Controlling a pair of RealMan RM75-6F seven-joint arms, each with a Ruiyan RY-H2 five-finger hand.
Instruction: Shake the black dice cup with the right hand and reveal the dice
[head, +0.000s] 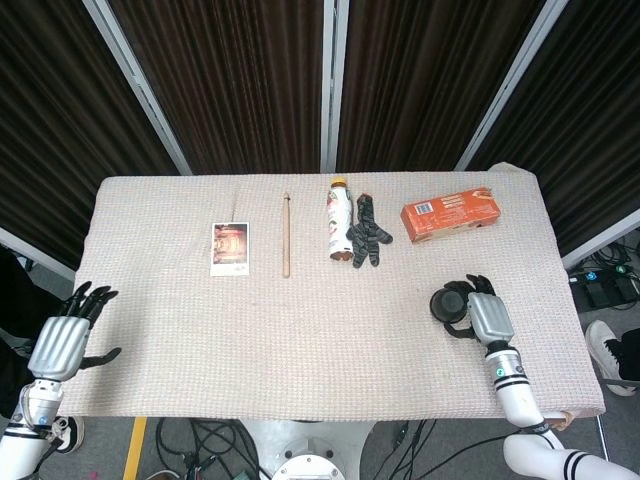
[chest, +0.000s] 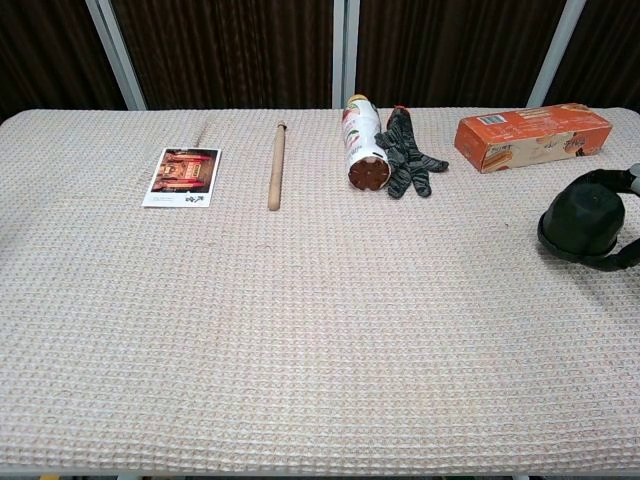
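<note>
Dice cup (chest: 588, 220) inside R hand (head: 488, 318) fingers (head: 462, 330).

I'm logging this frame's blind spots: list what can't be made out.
- Dice: hidden under the cup in both views.
- Right hand: mostly cut off by the chest view's right edge.
- Left hand: outside the chest view.
- Card print: too small to read.

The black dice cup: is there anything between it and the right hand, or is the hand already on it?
Nothing visible stands between them. The right hand already grips the black dice cup, its fingers curled around the cup's side near the table's right edge. The nearest other thing, the orange box, lies apart, farther back.
</note>
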